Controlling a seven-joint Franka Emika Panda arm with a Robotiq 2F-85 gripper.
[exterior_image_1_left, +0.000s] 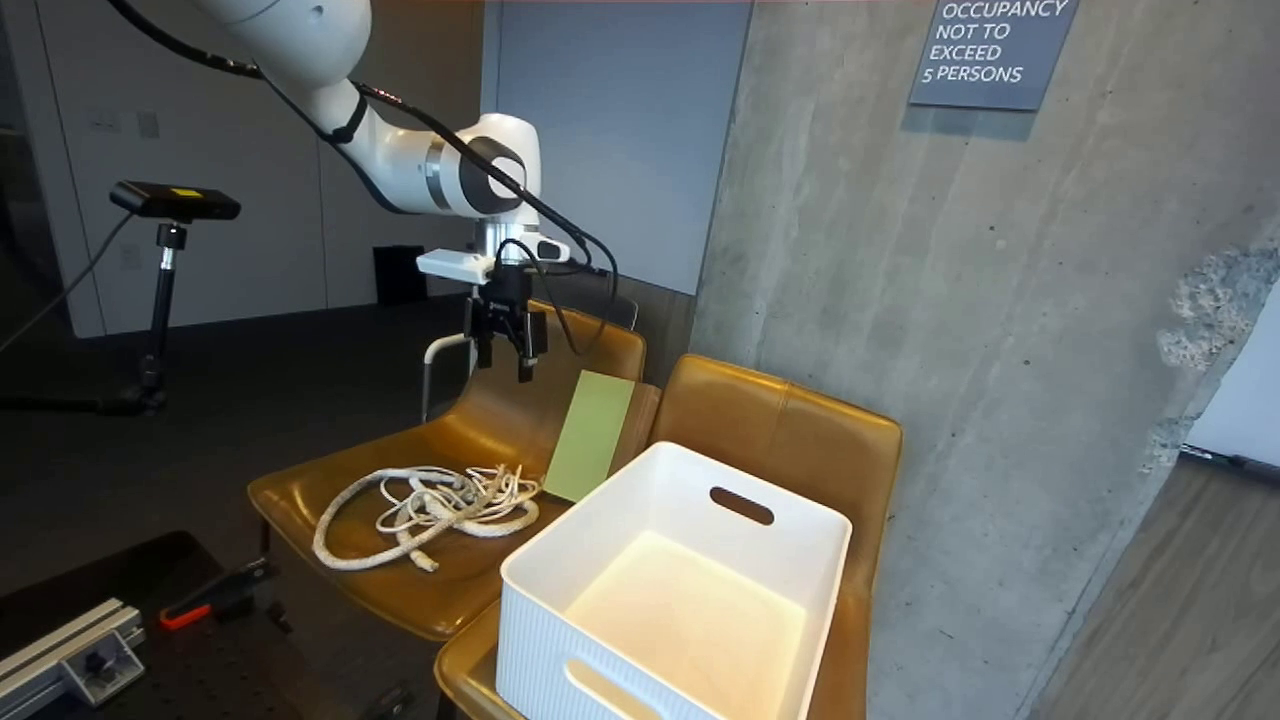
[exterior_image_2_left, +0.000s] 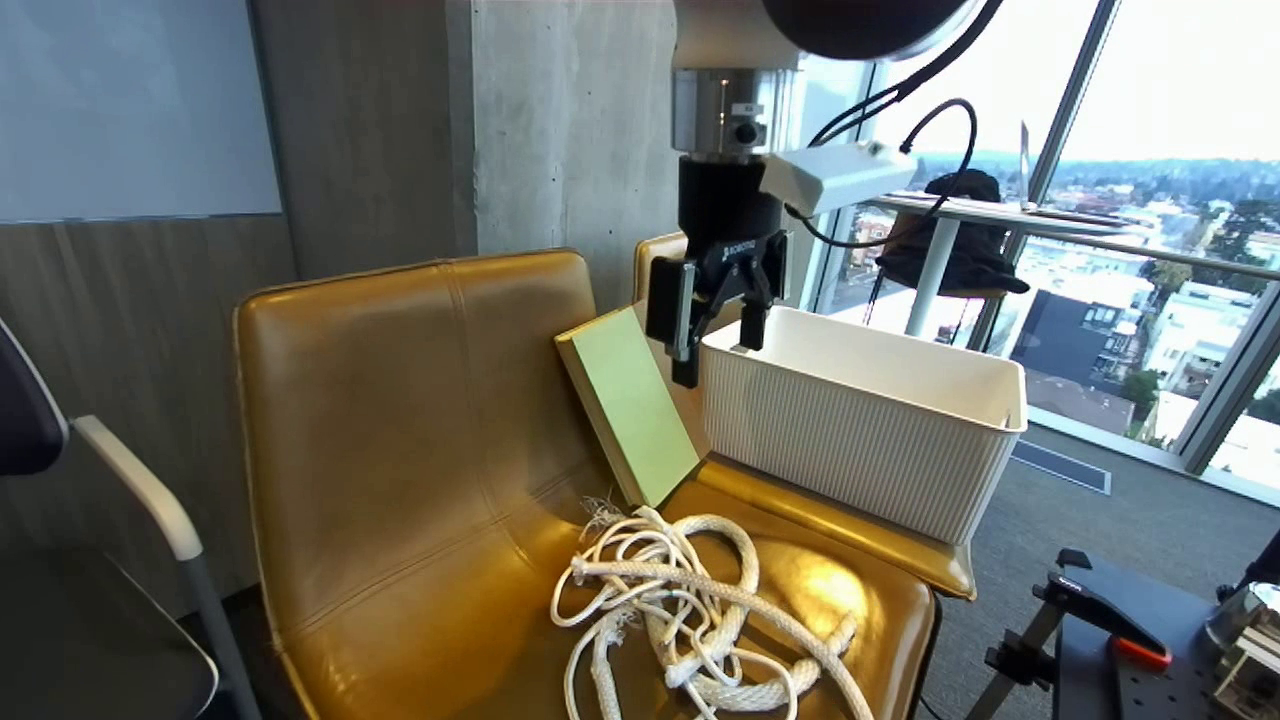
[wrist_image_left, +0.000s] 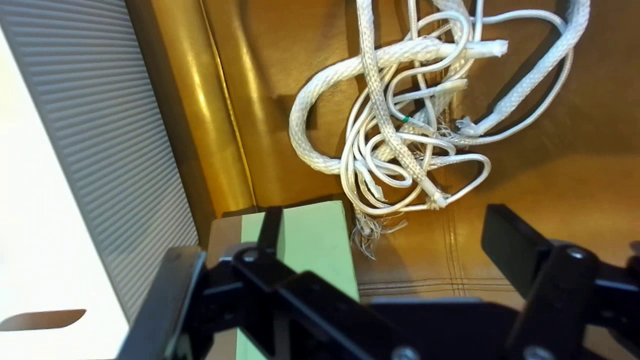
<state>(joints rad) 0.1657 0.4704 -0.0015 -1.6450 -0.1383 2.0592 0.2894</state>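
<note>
A green-faced box leans, tilted, where a brown leather-look chair meets its twin chair, just beside a white rope tangled loosely on the former. Your gripper hangs above, fingers spread wide with nothing between them, touching neither box nor rope. By the look of it, your handling stands at an early point: no grasp is made, any lifting is left to do, and box and rope alike lie outside the white ribbed bin, which sits on the twin chair. Behind rises a concrete wall bearing an occupancy sign; tall windows overlook a town.
</note>
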